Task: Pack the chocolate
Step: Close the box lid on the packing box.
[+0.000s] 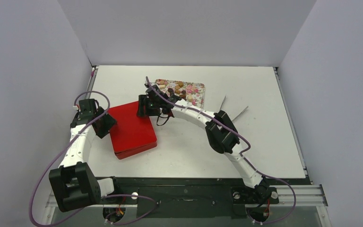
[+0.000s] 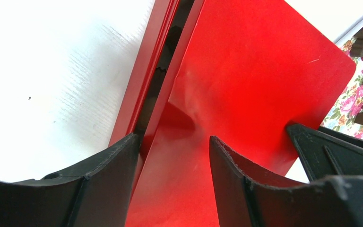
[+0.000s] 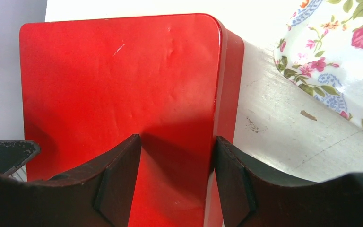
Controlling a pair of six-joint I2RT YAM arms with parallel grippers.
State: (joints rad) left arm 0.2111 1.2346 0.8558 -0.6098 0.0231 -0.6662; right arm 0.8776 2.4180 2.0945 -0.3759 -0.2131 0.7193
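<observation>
The chocolate [image 1: 175, 89], small brown and cream pieces, lies on a flower-print tray [image 1: 196, 91] at the back middle; several dark pieces [image 2: 361, 45] show at the right edge of the left wrist view. A red box lid [image 1: 131, 126] sits tilted over its red base [image 1: 137, 150], with a dark gap between lid and base [image 2: 144, 80]. My left gripper [image 1: 109, 124] [image 2: 173, 138] is half open around the lid's left edge. At the lid's far right corner [image 3: 123, 80], my right gripper [image 1: 144, 106] [image 3: 176, 137] is also half open around its edge. The box's inside is hidden.
Two thin silvery utensils [image 1: 222, 101] [image 1: 240, 113] lie on the white table right of the tray. The tray's corner [image 3: 331, 80] is close to the lid's right side. White walls close in the table on three sides.
</observation>
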